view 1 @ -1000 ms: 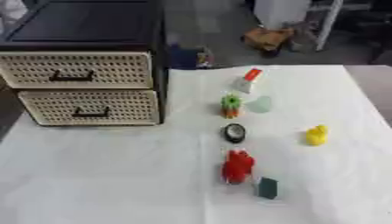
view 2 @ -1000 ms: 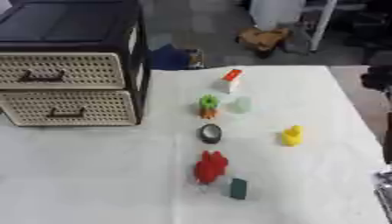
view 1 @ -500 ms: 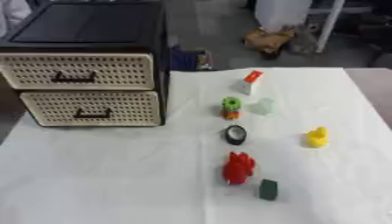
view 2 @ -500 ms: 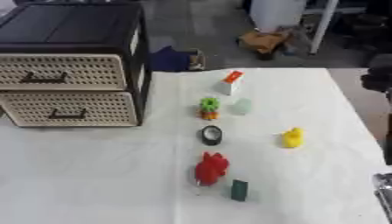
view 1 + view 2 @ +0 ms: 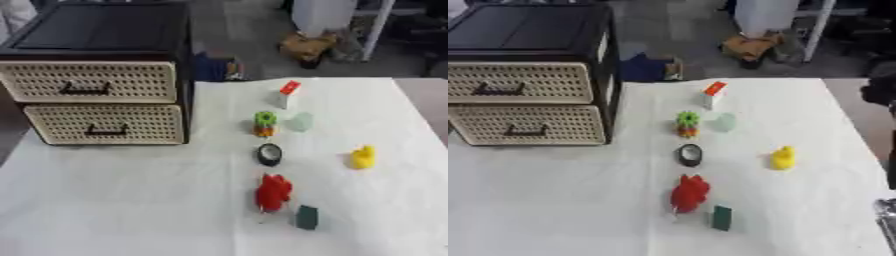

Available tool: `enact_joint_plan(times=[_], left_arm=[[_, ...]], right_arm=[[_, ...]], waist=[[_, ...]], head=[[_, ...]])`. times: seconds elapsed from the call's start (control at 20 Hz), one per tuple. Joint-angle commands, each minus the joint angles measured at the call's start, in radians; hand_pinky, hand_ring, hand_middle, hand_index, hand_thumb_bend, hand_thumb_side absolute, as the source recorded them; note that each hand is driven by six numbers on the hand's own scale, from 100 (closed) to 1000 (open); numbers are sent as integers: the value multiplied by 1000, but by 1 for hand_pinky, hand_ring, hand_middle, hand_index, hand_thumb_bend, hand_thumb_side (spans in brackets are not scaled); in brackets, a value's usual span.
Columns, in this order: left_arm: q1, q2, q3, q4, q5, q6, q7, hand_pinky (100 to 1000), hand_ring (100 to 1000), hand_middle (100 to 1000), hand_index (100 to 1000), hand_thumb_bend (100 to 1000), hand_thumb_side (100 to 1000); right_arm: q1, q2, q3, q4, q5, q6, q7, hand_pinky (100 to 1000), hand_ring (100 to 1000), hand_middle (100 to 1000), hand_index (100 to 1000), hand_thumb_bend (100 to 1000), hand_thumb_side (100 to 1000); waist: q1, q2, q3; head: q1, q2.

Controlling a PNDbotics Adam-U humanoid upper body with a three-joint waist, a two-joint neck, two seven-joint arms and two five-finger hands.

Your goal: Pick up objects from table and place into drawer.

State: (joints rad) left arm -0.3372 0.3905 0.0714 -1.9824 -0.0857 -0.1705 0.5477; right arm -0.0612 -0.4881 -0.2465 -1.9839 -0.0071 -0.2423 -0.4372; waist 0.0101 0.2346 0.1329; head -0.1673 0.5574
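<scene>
Objects for the task lie in a loose column on the white table (image 5: pixel 105 200), to the right of the two-drawer cabinet (image 5: pixel 96 75), whose perforated drawer fronts are both closed. From far to near: a white block with a red top (image 5: pixel 287 93), a pale translucent piece (image 5: pixel 300 121) just beside a green-and-orange toy (image 5: pixel 264 124), a black ring (image 5: pixel 269 154), a yellow figure (image 5: pixel 362 157) off to the right, a red toy (image 5: pixel 273 192) and a dark green block (image 5: pixel 306 217) nearest the robot. All appear small, light and probably rigid plastic. The red toy's irregular lobes suit a pinch across its narrow middle; the flat ring likely needs lifting by its rim. Right hand (image 5: pixel 885 212): only a sliver shows at the right eye view's lower right edge, holding nothing; its finger posture cannot be told. Left hand: out of view.
</scene>
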Motion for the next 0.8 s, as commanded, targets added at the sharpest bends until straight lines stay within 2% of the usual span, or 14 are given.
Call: enact_joint_plan(times=[0.05, 0.2, 0.4, 0.65, 0.8], left_arm=[[-27, 103, 13, -18, -54, 31, -7, 415, 476, 586, 784, 100, 1000], [-43, 180, 4, -18, -119, 56, -43, 400, 472, 589, 794, 100, 998], [-67, 271, -15, -18, -220, 86, -150, 384, 468, 595, 814, 100, 986], [-103, 375, -44, -18, -332, 126, -362, 370, 461, 590, 857, 100, 1000], [-122, 425, -52, -18, -372, 132, -506, 327, 403, 550, 866, 100, 1000]], right_arm=[[-3, -37, -11, -16, 7, -1, -5, 649, 631, 591, 913, 125, 869], [-3, -40, -12, -16, 9, -1, -7, 648, 631, 591, 913, 125, 868], [-2, -44, -12, -16, 12, -2, -9, 648, 632, 591, 912, 125, 870], [-3, -47, -11, -16, 13, -3, -10, 648, 631, 591, 912, 128, 869], [-2, -50, -11, -16, 15, -3, -10, 648, 631, 590, 912, 130, 869]], waist=[[2, -15, 4], [4, -14, 8], [5, -13, 10], [8, -12, 10], [11, -10, 10]], head=[[-10, 2], [-18, 1], [-27, -2], [-33, -11], [-35, -16]])
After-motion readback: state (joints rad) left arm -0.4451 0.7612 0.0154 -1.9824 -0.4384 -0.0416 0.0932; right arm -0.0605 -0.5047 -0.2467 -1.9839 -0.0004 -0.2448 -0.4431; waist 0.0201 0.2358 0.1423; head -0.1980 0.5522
